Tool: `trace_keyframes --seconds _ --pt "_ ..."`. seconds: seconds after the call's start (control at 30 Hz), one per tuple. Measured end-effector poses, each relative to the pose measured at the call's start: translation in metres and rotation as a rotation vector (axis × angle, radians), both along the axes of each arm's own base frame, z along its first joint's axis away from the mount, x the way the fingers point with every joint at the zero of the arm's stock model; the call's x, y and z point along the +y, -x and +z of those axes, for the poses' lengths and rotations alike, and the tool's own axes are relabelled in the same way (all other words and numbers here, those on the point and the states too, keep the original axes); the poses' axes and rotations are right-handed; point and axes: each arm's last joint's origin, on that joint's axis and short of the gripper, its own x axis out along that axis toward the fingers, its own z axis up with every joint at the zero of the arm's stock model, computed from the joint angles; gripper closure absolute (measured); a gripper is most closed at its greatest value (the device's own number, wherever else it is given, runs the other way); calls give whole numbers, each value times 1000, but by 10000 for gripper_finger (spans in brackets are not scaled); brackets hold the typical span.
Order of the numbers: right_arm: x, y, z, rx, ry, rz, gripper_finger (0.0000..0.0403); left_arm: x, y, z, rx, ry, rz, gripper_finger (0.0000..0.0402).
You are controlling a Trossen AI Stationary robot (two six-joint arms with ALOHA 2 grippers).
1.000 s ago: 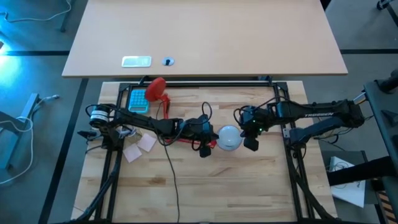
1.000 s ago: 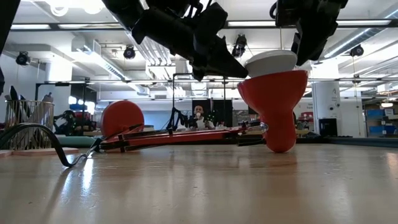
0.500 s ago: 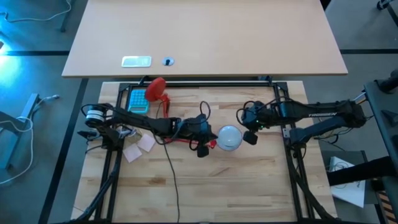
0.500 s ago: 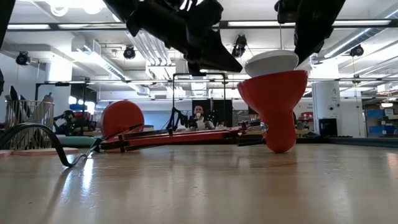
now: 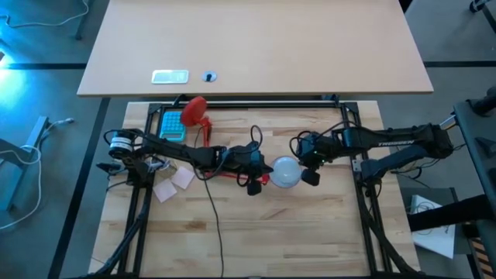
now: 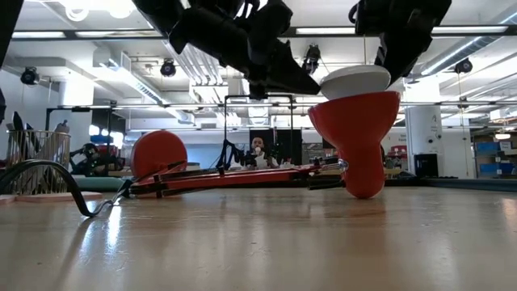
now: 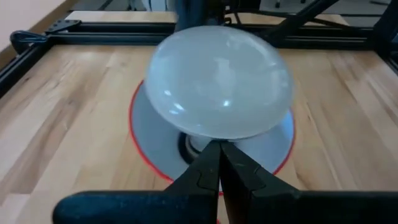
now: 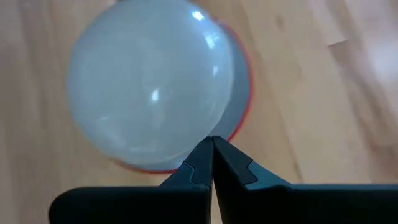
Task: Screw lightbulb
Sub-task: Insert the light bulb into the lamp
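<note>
Over the desk centre: both pincers at the bulb

High view: lightbulb (image 5: 286, 172) sits in red lamp shade (image 5: 267, 179), left pincer (image 5: 256, 180) and right pincer (image 5: 309, 172) flanking it. Low view: bulb tops the shade. Wrist views: both pincers pressed together, holding nothing

Illumination is bright and even, supplied by ceiling strip lights (image 6: 97, 34) visible along the upper part of the low view. A cyan glow tints the floor (image 5: 23, 70) at the far left of the high view. The lightbulb (image 7: 222, 79) carries small specular highlights. In the low view the near counter (image 6: 258, 250) is soft and shows pale reflected sheen.
</note>
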Motion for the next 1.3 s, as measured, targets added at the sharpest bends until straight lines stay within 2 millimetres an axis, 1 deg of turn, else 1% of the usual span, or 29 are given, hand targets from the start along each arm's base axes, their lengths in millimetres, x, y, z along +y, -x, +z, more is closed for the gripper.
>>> trace_keyframes --seconds 0.23,0.4,0.53,0.67,0.73,0.83,0.97,1.13,1.3 --pt "5 2 3 -24 -86 34 403 6 3 -3 45 -24 11 401" --pt "5 6 5 -26 -81 28 403 5 8 1 83 -9 16 401" --pt "3 5 5 -30 -46 -7 403 -5 11 0 108 18 5 401" --pt "3 1 4 -45 -46 -12 403 -19 8 1 71 26 -30 401" --pt "3 -1 4 -59 -48 -14 403 -22 7 0 59 24 -43 401" --pt "4 -2 4 -60 -52 -14 403 -21 5 -1 45 23 -39 401" --pt "6 -1 4 -56 -91 -8 403 -14 5 -1 48 -11 3 401" --pt "15 -1 4 -52 -145 46 403 -5 5 1 43 -34 31 401" --pt "19 1 5 -50 -158 74 403 -4 9 3 73 -37 34 401"
